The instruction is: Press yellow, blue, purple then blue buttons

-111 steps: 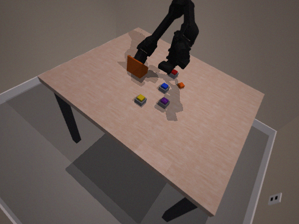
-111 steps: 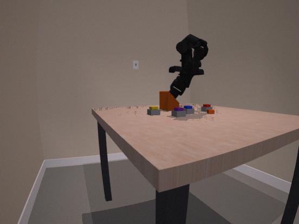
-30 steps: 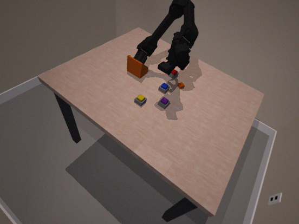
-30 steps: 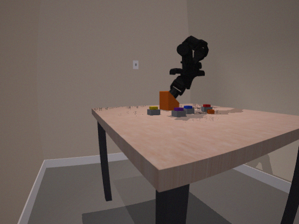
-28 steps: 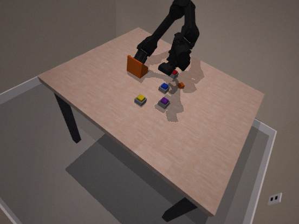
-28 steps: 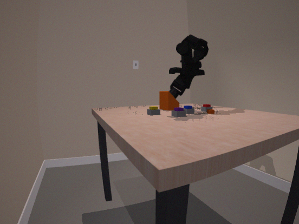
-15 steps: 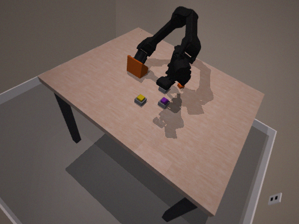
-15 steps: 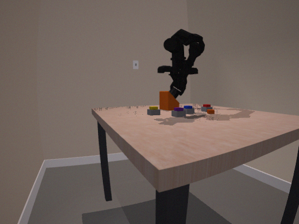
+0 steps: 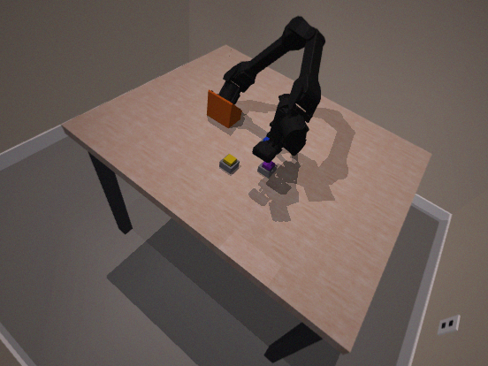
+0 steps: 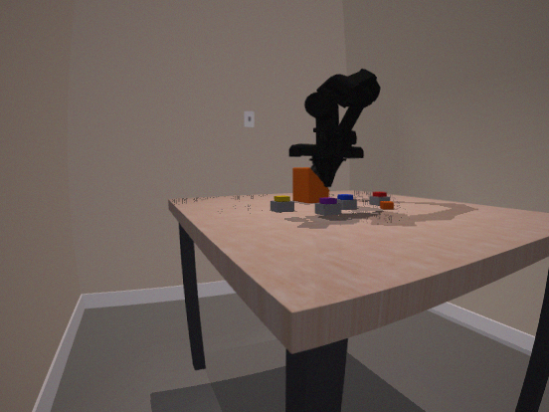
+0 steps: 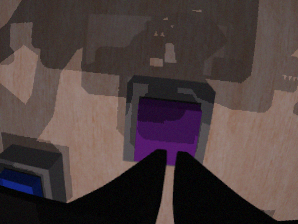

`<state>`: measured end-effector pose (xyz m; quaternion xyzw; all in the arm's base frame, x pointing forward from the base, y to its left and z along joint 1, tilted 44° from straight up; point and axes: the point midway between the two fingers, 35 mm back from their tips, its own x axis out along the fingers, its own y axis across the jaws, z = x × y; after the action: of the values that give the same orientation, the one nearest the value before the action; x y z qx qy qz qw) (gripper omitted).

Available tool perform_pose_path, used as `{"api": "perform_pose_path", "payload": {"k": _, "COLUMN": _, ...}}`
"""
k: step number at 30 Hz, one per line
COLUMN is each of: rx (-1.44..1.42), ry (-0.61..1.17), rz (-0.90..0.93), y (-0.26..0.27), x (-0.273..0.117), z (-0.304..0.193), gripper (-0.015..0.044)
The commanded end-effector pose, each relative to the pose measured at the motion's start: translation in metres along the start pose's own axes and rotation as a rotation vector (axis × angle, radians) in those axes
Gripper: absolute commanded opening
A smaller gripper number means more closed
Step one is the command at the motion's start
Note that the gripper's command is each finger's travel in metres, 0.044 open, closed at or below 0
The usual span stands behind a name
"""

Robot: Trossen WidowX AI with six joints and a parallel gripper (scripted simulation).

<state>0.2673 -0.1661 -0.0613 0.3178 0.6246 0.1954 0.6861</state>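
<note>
Your yellow, blue and purple push-buttons, all on the tabletop
You have three square caps on grey housings, each housing flat on the wood. Your yellow push-button stands upright, its cap raised above the housing, well apart from the blue one. Your purple push-button also sits upright with its cap proud of the housing; shadow darkens part of that cap in the wrist view. Your blue push-button lies near the purple one, cap raised in the exterior view, mostly hidden from above and cut off at the wrist view's edge.
</note>
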Motion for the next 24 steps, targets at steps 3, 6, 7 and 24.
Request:
{"api": "perform_pose_path", "payload": {"k": 3, "rx": 0.006, "ry": 0.004, "rz": 0.007, "y": 0.002, "x": 0.012, "z": -0.001, "gripper": 0.0020}}
{"api": "perform_pose_path", "payload": {"k": 6, "rx": 0.006, "ry": 0.004, "rz": 0.007, "y": 0.002, "x": 0.017, "z": -0.001, "gripper": 0.0020}}
{"api": "perform_pose_path", "payload": {"k": 7, "rx": 0.006, "ry": 0.004, "rz": 0.007, "y": 0.002, "x": 0.019, "z": -0.001, "gripper": 0.0020}}
{"api": "perform_pose_path", "payload": {"k": 24, "rx": 0.006, "ry": 0.004, "rz": 0.008, "y": 0.002, "x": 0.037, "z": -0.002, "gripper": 0.0020}}
